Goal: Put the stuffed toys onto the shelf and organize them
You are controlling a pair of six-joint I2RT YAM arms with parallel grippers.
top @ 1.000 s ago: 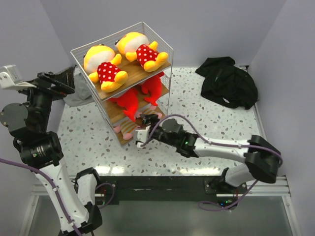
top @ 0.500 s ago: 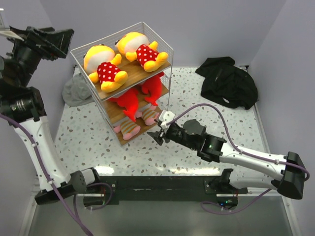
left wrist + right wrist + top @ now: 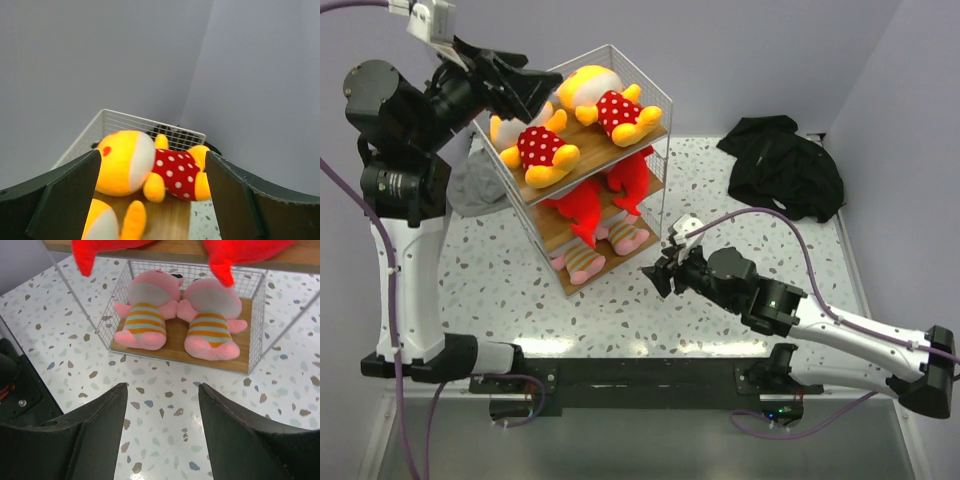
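The white wire shelf (image 3: 666, 130) stands on the table, left of centre. Two yellow dolls (image 3: 535, 140) (image 3: 610, 105) lie on its top board, two red sharks (image 3: 582, 210) (image 3: 632, 175) on the middle board, and two pink striped toys (image 3: 582, 262) (image 3: 628, 238) on the bottom board. My left gripper (image 3: 535, 85) is open and empty, high above the top board's left corner; its wrist view looks about level at a yellow doll (image 3: 172, 170). My right gripper (image 3: 658, 272) is open and empty above the table, just right of the bottom board, facing the pink toys (image 3: 145, 322) (image 3: 212, 325).
A black cloth heap (image 3: 785, 165) lies at the back right. A grey fabric hat (image 3: 475, 185) lies left of the shelf, partly behind my left arm. Purple-grey walls close in the left, back and right sides.
My left arm has swung up from the left side to above the shelf's top left corner. My right gripper has drawn back from the bottom board, rightward, empty.
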